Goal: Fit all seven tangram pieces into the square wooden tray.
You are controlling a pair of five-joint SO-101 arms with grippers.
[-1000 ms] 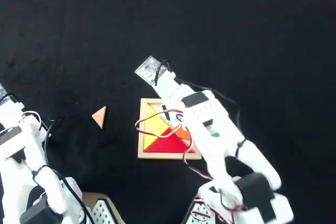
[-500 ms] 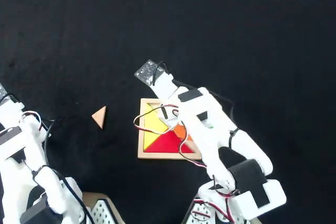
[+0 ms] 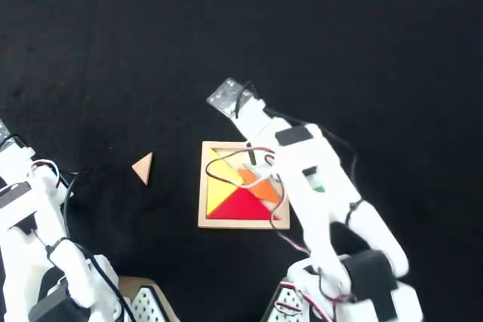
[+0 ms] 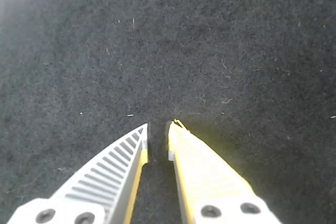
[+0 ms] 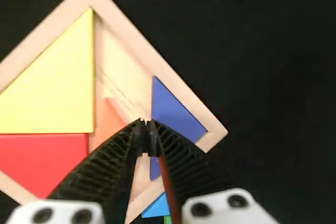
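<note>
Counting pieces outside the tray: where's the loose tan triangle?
In the high view, the tan triangle lies left of the wooden tray, apart from it.

You have nothing to read here: no text, label, number or sign is legible on the wooden tray (image 3: pixel 226 224) or on any other surface in these views.
</note>
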